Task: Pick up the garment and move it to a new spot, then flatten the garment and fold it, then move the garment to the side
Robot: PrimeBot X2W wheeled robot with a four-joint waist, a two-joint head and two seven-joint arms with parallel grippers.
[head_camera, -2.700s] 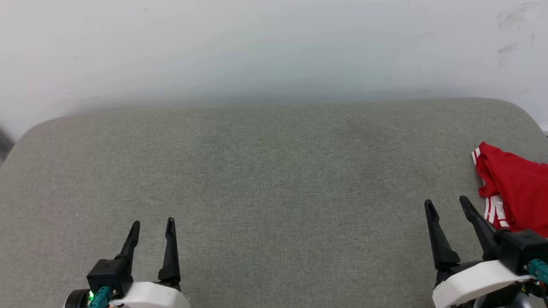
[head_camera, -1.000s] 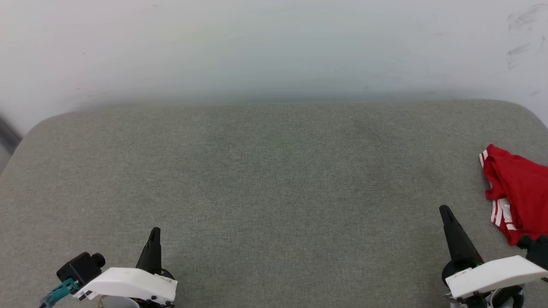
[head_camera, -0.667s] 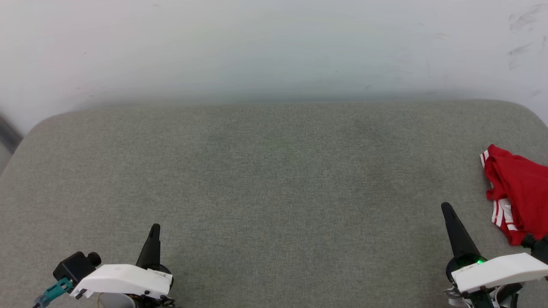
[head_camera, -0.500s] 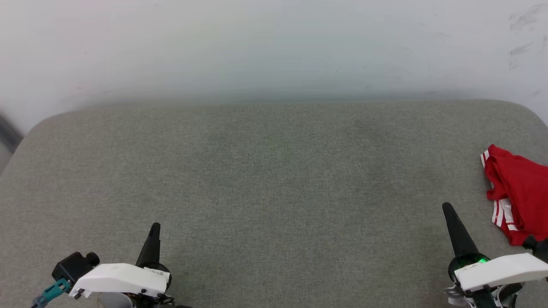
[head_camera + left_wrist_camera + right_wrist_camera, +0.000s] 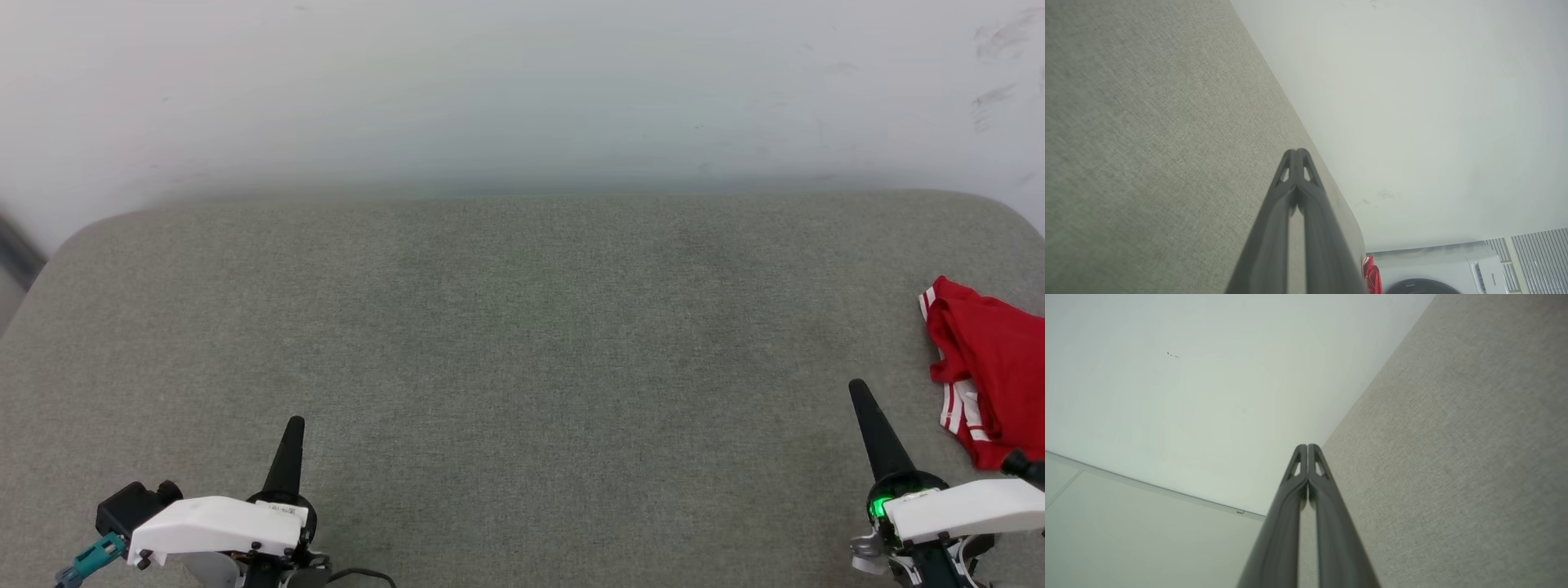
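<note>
Garment point(image 5: 992, 367): red jersey, crumpled at the right edge of the grey upholstered surface point(image 5: 522, 327), heap running near-to-far, just right of the right gripper point(image 5: 860, 394), well apart from the left gripper point(image 5: 294, 426); both grippers closed tight, empty; right arm nearer.

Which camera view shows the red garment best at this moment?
The head view: the garment lies bunched near the right edge of the grey surface, striped trim clear, partly cut off by the frame. The left wrist view catches a thin red sliver of it. The right wrist view faces the wall.
</note>
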